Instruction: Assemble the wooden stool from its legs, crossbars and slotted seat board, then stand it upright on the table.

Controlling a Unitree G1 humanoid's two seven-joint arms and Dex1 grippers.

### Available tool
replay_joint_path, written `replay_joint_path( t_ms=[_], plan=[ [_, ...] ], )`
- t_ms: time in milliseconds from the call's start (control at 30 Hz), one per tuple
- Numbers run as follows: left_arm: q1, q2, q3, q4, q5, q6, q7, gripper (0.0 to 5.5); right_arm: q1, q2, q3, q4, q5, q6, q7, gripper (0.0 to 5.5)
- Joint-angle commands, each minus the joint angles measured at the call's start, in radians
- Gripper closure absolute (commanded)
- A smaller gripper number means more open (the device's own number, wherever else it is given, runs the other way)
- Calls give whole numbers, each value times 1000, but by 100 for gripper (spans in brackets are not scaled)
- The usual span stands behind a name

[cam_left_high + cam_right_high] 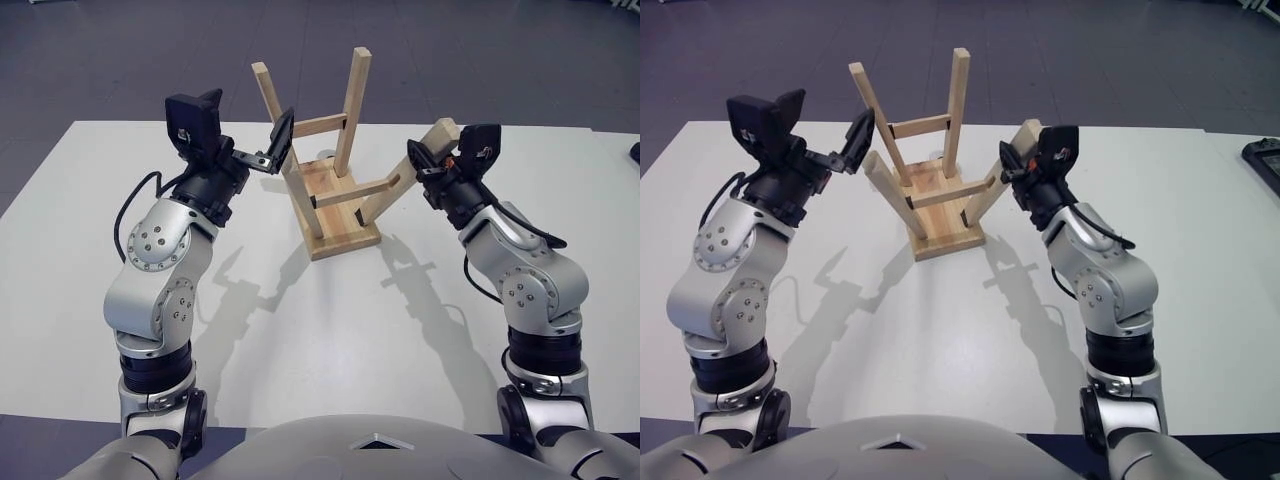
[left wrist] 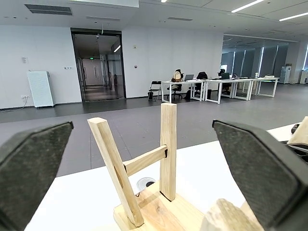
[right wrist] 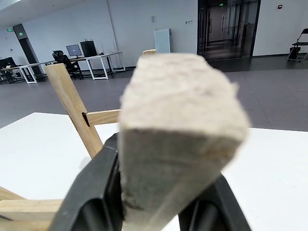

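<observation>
The wooden stool lies upside down mid-table, its seat board (image 1: pixel 342 238) flat on the white table (image 1: pixel 300 340) and its legs pointing up. Crossbars (image 1: pixel 320 125) join the legs. My left gripper (image 1: pixel 274 148) is open at the top of the near left leg (image 1: pixel 301 200). In the left wrist view its pads (image 2: pixel 33 173) stand wide apart, with that leg's end (image 2: pixel 224 216) low between them and the two far legs (image 2: pixel 168 144) beyond. My right gripper (image 1: pixel 432 160) is shut on the top of the slanting right leg (image 1: pixel 400 185). That leg's end (image 3: pixel 178 125) sits clamped between the black fingers (image 3: pixel 91 192).
A dark object (image 1: pixel 1265 160) lies at the table's right edge. Bare tabletop stretches in front of the stool and to both sides. Behind the table is open grey floor, and desks and chairs stand far back in the room.
</observation>
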Motion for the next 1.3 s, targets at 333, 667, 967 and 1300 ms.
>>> replay_joint_path(
  t_ms=[333, 667, 967, 1300],
  plan=[
    [-12, 25, -7, 54, 2, -5, -73, 10, 85, 29, 224, 263, -141, 181, -8, 433],
    [-15, 16, -9, 59, 9, -14, -73, 10, 27, 69, 263, 327, -170, 187, 10, 433],
    [-26, 2, -20, 67, 15, -19, -68, 10, -18, 96, 316, 425, -202, 193, 43, 433],
    [-12, -15, -10, 65, 28, -22, -38, 10, 59, -59, 441, 260, -172, 204, 194, 431]
  ],
)
